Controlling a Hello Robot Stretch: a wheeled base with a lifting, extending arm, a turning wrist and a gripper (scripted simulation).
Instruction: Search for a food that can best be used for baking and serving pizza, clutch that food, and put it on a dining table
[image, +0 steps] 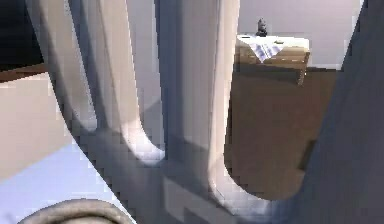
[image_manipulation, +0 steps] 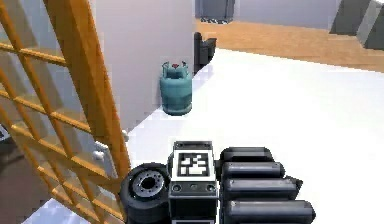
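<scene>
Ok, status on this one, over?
Gripper low near glass door, load unclear. Table with cloth far ahead. White slats close in front, blocking the way.

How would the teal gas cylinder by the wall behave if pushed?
The gas cylinder looks like rigid metal, so probably heavy for its size. It stands upright on smooth pale floor, so it might slide; tipped over, its round body would likely roll.

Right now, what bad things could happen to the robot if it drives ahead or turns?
The white slats stand very close ahead, so driving straight on would likely bump them. On the arm's side, the teal gas cylinder and the glass-paned wooden door are both near, so a careless turn might knock either one.
</scene>
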